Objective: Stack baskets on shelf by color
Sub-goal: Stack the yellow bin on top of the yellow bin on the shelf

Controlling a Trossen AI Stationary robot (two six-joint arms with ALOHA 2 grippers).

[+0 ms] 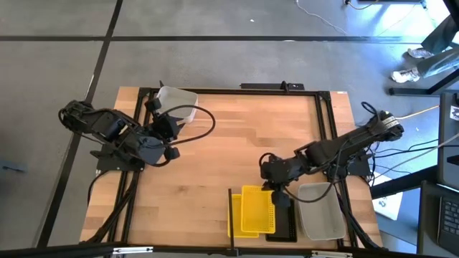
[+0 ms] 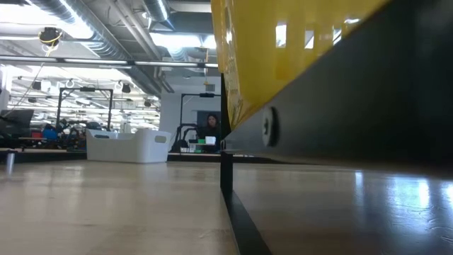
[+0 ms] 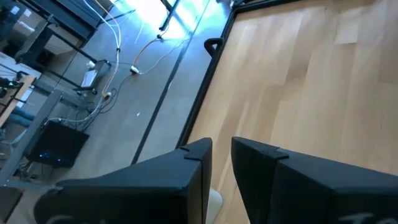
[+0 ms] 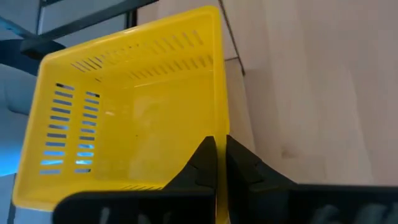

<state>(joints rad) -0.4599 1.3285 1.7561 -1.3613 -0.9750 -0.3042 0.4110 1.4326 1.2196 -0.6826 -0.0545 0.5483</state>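
Broad bare bench [image 1: 215, 165] mid-span, right gripper [image 1: 275, 195] clenched on yellow basket [image 1: 257, 210] rim at near edge, left gripper [image 1: 166, 115] empty near translucent basket [image 1: 181, 102] at far-left corner.

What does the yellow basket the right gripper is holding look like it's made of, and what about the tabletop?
The yellow basket looks like molded plastic, smooth and slightly glossy, with rows of slots cut into its walls. The right gripper is shut on its rim. The tabletop looks like pale wooden planks with a light sheen, judging by the visible board seams.
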